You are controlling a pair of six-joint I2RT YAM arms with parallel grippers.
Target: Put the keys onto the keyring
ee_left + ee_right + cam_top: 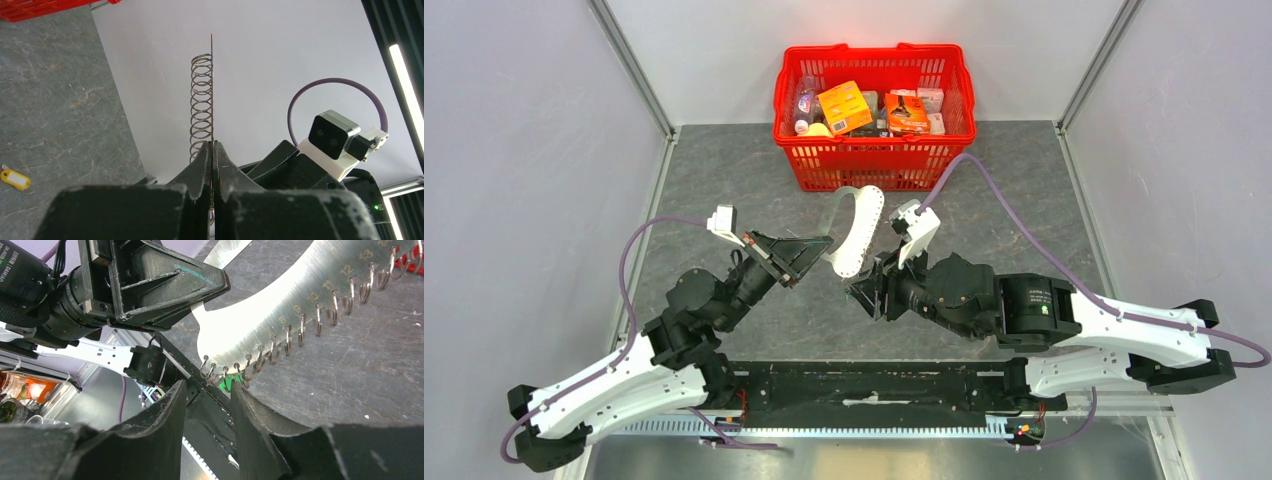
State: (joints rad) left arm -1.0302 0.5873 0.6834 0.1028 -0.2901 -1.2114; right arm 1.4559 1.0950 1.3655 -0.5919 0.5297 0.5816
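The keyring here is a curved shiny metal plate (860,232) with numbers and several wire rings (287,337) along one edge. My left gripper (817,252) is shut on the plate's thin handle strip and holds it up above the table. In the left wrist view the plate stands edge-on, its rings (201,100) stacked like a coil above my gripper (213,145). My right gripper (207,385) is open just below the lowest rings, nothing between its fingers. A bit of a green key tag (227,384) shows among those rings; whether it hangs on one I cannot tell. A yellow key tag (15,178) lies on the table.
A red basket (874,52) full of packets stands at the back of the grey table (1024,200), just behind the held plate. Grey walls close both sides. The black mounting rail (874,385) runs along the near edge between the arm bases.
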